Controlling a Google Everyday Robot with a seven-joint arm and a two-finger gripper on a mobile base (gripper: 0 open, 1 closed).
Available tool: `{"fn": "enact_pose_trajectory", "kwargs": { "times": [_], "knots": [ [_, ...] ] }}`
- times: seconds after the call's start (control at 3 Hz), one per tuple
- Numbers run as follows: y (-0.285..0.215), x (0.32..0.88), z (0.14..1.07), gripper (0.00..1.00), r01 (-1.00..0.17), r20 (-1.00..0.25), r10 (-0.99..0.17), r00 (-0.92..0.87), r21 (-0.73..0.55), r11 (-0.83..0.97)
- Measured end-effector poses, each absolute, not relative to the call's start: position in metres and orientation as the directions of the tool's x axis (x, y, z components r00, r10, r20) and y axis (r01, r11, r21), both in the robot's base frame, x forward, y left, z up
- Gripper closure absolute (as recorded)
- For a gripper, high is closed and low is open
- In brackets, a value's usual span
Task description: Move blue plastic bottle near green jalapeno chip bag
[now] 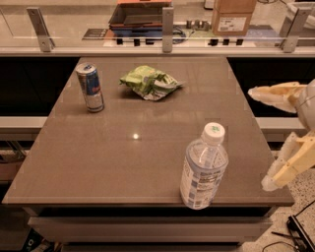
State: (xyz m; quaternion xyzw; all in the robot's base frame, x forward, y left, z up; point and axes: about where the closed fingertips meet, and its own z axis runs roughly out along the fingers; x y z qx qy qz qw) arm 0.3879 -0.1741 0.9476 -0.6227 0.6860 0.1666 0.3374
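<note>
Your cream two-finger gripper (259, 139) is hovering at the right, spread wide and empty, probably to enclose the clear blue-labelled plastic bottle (204, 168) standing near-right, well apart from the far crumpled green chip bag (149, 82).

Table (98, 167): grey-brown, smooth top, fills the middle of the view.
Light: one small bright glint (135, 136) on the tabletop near its centre.
Lower shelf (147, 229): pale, under the table's near edge at 6 o'clock.
Counter (74, 19): light-coloured, runs across at 12 o'clock beyond the table.
Metal brackets (167, 27): three upright, at 11, 12 and 1 o'clock along the counter's front.
Cardboard box (234, 17): on the counter at 1 o'clock.
Dark tray (140, 15): on the counter at 12 o'clock.
Recesses (29, 88): black, below the counter at 9 and 3 o'clock.
Floor (295, 211): speckled, at 5 o'clock, with black cables (298, 234).
Gripper (258, 138): at 3 o'clock, off the table's right edge, fingers spread wide.
</note>
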Motion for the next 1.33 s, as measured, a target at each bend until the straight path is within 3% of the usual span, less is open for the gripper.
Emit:
{"fn": "enact_pose_trajectory", "kwargs": {
  "times": [0.67,1.33],
  "knots": [
    [-0.139,0.38,0.931,0.0,-0.968,-0.845,-0.523,0.107,-0.21,0.14],
    [-0.099,0.371,0.924,0.0,-0.977,-0.928,-0.348,0.137,-0.183,0.105]
  ]
}}
